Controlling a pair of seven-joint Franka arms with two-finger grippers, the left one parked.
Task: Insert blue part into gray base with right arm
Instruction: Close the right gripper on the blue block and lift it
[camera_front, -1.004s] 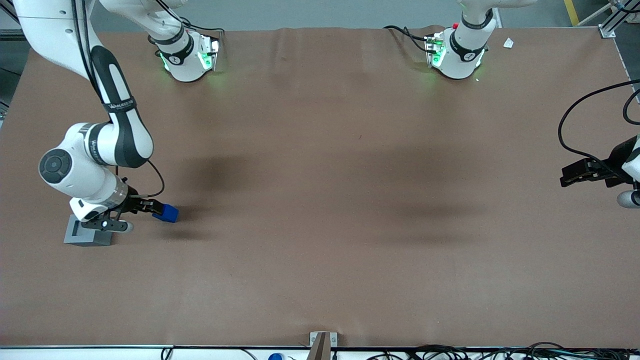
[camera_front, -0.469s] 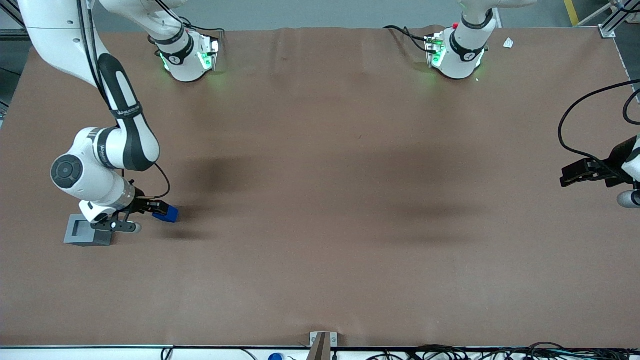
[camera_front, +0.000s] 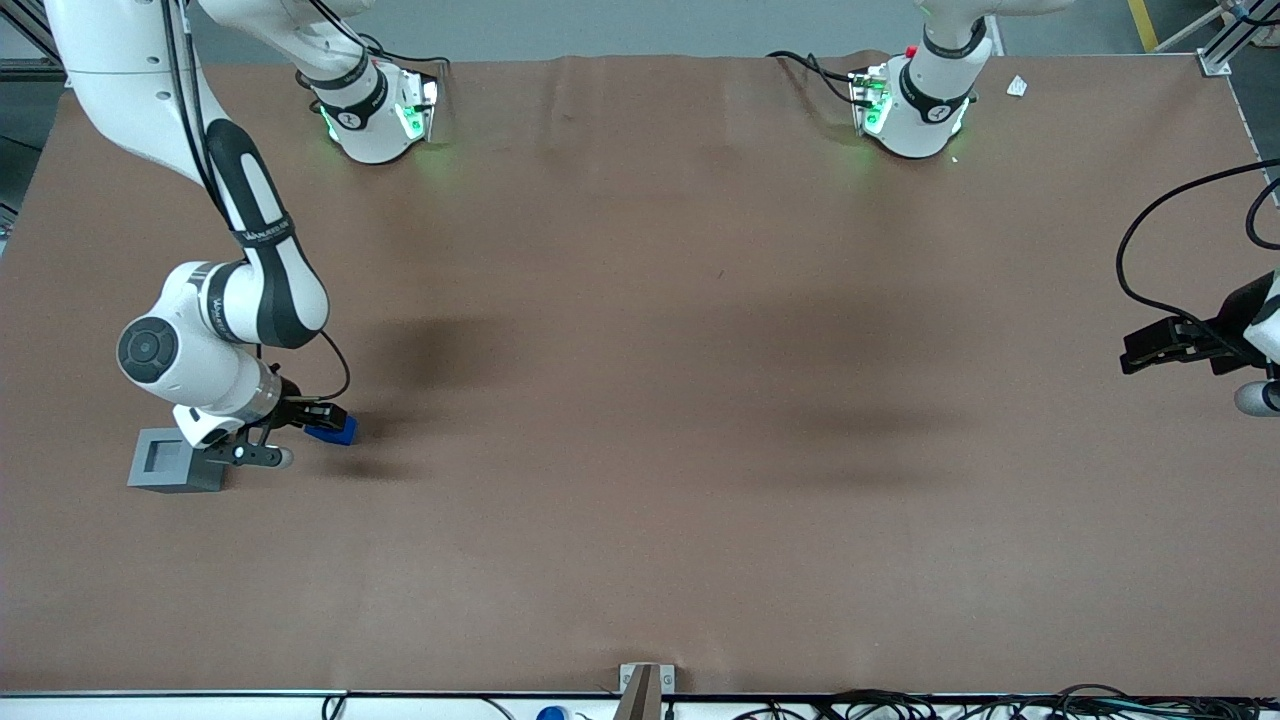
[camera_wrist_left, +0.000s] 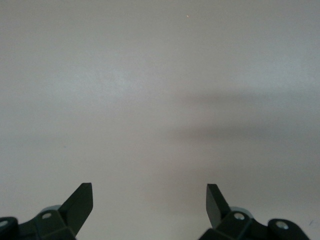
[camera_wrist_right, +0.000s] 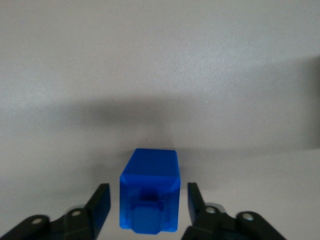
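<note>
Blue part (camera_wrist_right: 149, 192) between open gripper (camera_wrist_right: 147, 202) fingers

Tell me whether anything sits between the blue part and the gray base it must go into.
No object lies between them. The blue part sits between the open fingers of the gripper, which do not touch it. The gray base stands beside it on the table, with only the right arm's wrist over that gap.

A robotics lab: four bench-mounted arms on a brown-covered table (camera_front: 640, 400), cables trailing.
</note>
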